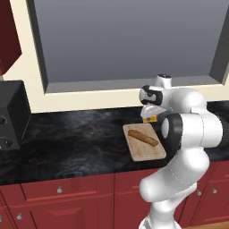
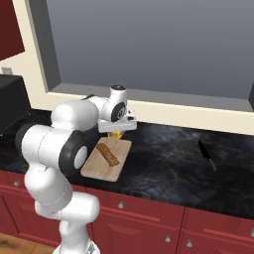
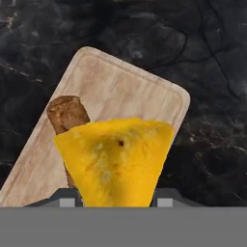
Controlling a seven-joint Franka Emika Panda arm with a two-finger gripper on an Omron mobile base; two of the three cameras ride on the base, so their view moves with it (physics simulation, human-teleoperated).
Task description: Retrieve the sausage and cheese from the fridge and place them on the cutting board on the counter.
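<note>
My gripper (image 1: 150,119) (image 2: 116,134) is shut on the cheese (image 3: 116,159), a yellow-orange wedge held between the fingertips just above the far end of the cutting board (image 1: 147,153) (image 2: 101,169) (image 3: 125,94). The cheese also peeks out below the hand in the base views (image 1: 152,119) (image 2: 116,134). The sausage (image 1: 143,137) (image 2: 107,154) (image 3: 67,113), which looks brown here, lies diagonally on the light-tan board. In the hand view the cheese hides its near end. The board rests on the black marbled counter (image 1: 67,138) (image 2: 168,158). The fridge is out of view.
A black microwave (image 1: 11,114) (image 2: 10,101) stands at the counter's left end. A dark knife (image 2: 207,155) lies on the counter to the right of the board. A large window (image 1: 129,40) sits in the wall behind the counter. Red cabinets (image 1: 67,197) run below it.
</note>
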